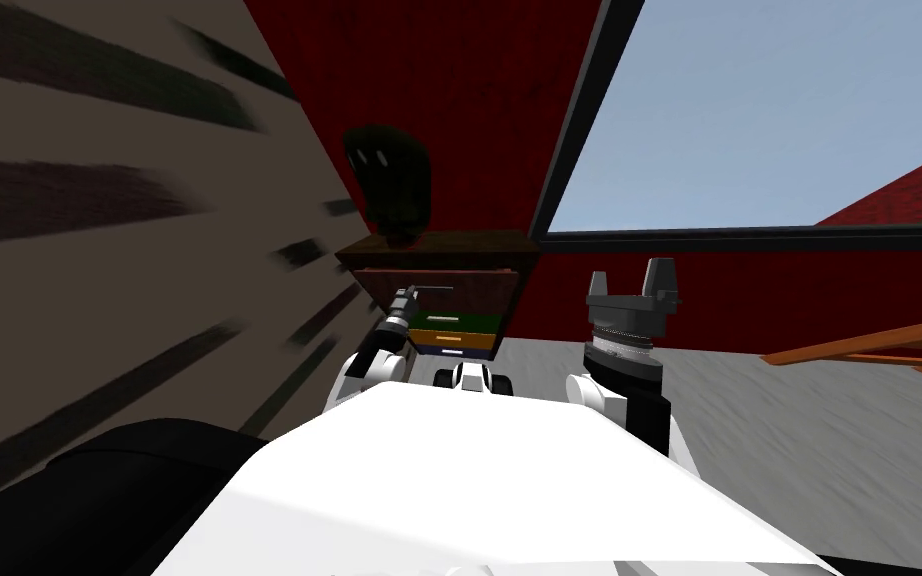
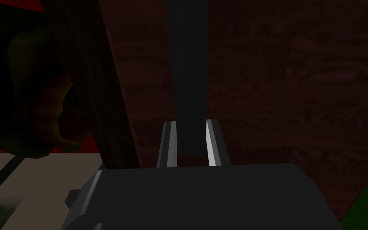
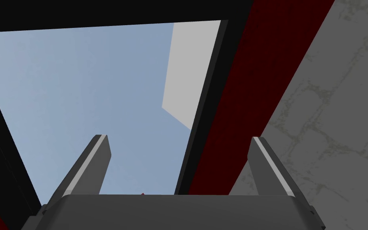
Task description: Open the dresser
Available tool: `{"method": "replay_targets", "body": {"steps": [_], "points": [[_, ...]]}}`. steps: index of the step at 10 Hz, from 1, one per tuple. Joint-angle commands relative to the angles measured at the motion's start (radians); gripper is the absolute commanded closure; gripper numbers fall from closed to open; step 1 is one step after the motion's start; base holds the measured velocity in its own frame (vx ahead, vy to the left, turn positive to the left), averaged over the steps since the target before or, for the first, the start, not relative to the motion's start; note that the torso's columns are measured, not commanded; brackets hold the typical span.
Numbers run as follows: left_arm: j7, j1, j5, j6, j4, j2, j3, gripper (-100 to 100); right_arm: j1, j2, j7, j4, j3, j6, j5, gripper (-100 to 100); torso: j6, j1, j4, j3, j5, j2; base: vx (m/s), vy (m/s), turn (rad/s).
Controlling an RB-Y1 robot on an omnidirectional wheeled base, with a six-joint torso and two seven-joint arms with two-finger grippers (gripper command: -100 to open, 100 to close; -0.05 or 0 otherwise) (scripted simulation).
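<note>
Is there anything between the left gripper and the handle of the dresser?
Nothing visible stands between them. The left gripper is shut on the handle, a dark bar on the dresser front.

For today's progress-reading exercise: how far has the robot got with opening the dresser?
Done: the left claw is at the dresser, shut on its dark handle. In hand: that grip, ready to pull. Left: the pull itself; the drawer front doesn't look drawn out yet. The right claw is open, idle.
</note>
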Motion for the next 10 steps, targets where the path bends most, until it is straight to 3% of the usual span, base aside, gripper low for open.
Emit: {"method": "replay_targets", "body": {"steps": [1,6,7,10], "points": [[0.001,0.02,0.002,0.006,-0.021,0.008,-0.007,100,0.0,0.0,0.0,0.0,0.0,0.0,0.0,0,0.0,0.0,0.001,-0.002,-0.001,-0.003,-0.19,0.02,0.008],[0.002,0.049,0.004,0.005,-0.037,0.019,-0.02,100,0.0,0.0,0.0,0.0,0.0,0.0,0.0,0,-0.002,0.002,-0.001,-0.004,0.0,-0.006,-0.163,-0.004,0.02],[0.008,0.022,0.007,0.056,-0.067,0.022,-0.011,-100,0.0,0.0,0.0,0.0,0.0,0.0,0.0,0,-0.001,0.0,-0.001,-0.003,0.0,-0.005,-0.116,-0.016,0.027],[0.014,-0.002,0.01,0.114,-0.1,0.026,-0.003,-100,0.001,0.0,0.0,0.0,0.0,0.0,0.0,0,0.001,0.001,-0.004,-0.013,-0.001,-0.02,0.03,0.002,0.009]]}}
